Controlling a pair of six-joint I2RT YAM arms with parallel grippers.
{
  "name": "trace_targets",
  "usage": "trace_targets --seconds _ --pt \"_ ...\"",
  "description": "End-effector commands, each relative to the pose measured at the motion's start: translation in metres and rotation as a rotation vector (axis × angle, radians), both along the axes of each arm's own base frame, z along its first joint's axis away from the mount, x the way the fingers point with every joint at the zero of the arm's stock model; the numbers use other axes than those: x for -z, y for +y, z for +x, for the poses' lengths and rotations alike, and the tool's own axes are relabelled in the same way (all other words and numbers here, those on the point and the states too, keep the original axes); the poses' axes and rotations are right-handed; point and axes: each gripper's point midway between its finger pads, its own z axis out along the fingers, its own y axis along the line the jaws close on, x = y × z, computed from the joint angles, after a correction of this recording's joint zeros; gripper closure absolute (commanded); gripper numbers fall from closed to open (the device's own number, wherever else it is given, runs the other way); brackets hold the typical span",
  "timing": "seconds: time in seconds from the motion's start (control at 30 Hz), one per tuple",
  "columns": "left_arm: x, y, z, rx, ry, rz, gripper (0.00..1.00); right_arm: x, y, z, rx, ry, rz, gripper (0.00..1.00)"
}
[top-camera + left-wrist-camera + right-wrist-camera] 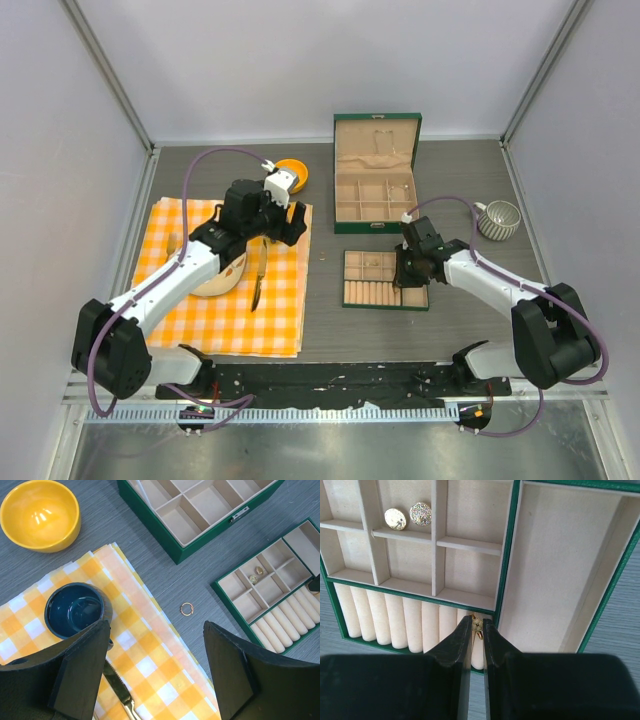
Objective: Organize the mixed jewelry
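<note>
My right gripper (477, 621) is shut on a small gold ring with a flower top (477, 626), held over the right end of the ring rolls (395, 620) in the green compartment tray (506, 555). Two round gold studs (408, 516) lie in a middle compartment of that tray. A small gold hoop ring (186, 609) lies loose on the grey table between the checked cloth (150, 660) and the tray (218, 586). My left gripper (156, 626) is open and empty above the cloth's right edge. No silvery hoop bracelet is in view.
An open green jewelry box (376, 170) stands at the back. On or near the cloth are a dark blue cup (75, 610), a knife (117, 690) and a yellow bowl (40, 514). A ribbed mug (498, 220) stands at the right.
</note>
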Motion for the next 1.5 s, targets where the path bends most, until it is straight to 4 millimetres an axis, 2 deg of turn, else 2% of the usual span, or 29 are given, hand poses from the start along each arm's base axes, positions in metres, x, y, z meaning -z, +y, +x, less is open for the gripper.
trace_targets --seconds 0.0,0.47,1.03,1.47 --pt "-0.013 -0.003 0.009 -0.002 -0.05 -0.029 0.2 -0.011 -0.012 0.015 0.017 -0.076 -0.077 0.99" --pt "-0.003 -0.008 0.003 0.041 -0.023 -0.034 0.2 -0.019 -0.015 0.02 0.029 -0.111 -0.089 0.99" --pt "-0.002 -0.012 -0.001 0.067 -0.01 -0.047 0.16 -0.02 -0.01 0.025 0.023 -0.107 -0.076 0.99" --pt "-0.002 -0.024 -0.014 0.154 0.017 -0.083 0.16 -0.043 -0.008 0.028 0.007 -0.172 -0.045 0.99"
